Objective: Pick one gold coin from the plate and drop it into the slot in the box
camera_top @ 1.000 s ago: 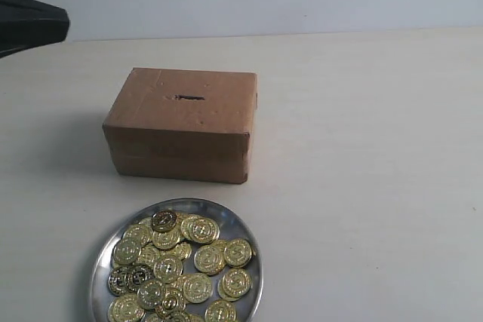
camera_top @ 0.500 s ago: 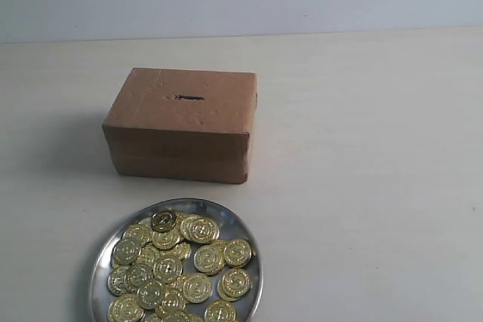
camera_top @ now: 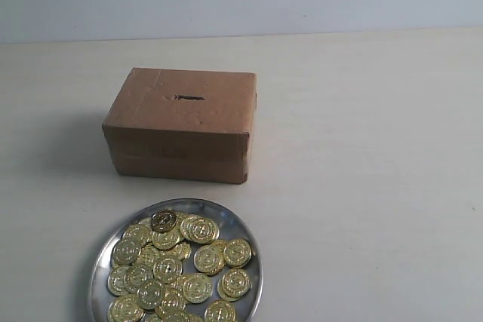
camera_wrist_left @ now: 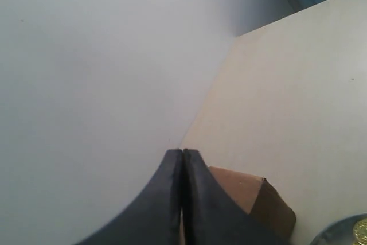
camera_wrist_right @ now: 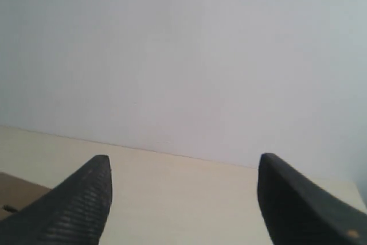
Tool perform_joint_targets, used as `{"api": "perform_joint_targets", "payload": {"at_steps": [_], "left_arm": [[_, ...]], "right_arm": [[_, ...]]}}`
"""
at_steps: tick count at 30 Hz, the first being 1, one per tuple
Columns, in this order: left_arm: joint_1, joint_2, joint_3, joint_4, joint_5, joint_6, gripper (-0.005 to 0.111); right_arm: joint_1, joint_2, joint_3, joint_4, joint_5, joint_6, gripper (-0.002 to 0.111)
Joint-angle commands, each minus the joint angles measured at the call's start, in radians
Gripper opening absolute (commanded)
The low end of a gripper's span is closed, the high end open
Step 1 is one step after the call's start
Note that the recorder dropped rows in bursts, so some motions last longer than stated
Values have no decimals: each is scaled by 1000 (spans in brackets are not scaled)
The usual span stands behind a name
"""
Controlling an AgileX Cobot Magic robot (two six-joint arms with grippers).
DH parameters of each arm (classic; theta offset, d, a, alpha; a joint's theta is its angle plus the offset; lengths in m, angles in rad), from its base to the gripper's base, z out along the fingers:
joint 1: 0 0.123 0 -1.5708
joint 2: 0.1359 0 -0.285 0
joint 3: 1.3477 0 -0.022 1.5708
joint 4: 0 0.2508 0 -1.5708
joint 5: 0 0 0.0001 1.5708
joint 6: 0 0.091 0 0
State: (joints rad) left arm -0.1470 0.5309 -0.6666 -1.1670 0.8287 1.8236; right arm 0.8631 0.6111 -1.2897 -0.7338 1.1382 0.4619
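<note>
The box (camera_top: 181, 122) sits centre-left in the exterior frame, with the slot (camera_top: 190, 98) on its top. The plate (camera_top: 234, 222) of gold coins (camera_top: 167, 268) lies at lower left. Left gripper (camera_wrist_left: 182, 159) — tips pressed together; right gripper (camera_wrist_right: 184, 162) — spread wide.

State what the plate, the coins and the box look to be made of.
Plate: probably polished metal; it is silver and shiny, with a bright reflective rim. Coins: glossy gold-coloured finish with embossed faces; whether metal or plated plastic cannot be told. Box: matte brown cardboard, going by its dull, slightly dented surface and the slot cut through its top.
</note>
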Motion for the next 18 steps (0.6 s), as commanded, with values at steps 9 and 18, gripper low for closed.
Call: {"api": "perform_joint_targets", "payload": {"at_steps": [9, 18], "left_arm": [[-1, -301, 379, 50, 0, -2, 0], [-1, -322, 472, 95, 2, -2, 0]], "right_arm": [[-528, -228, -4, 26, -12, 1, 68], [-583, -410, -4, 21, -12, 1, 68]]}}
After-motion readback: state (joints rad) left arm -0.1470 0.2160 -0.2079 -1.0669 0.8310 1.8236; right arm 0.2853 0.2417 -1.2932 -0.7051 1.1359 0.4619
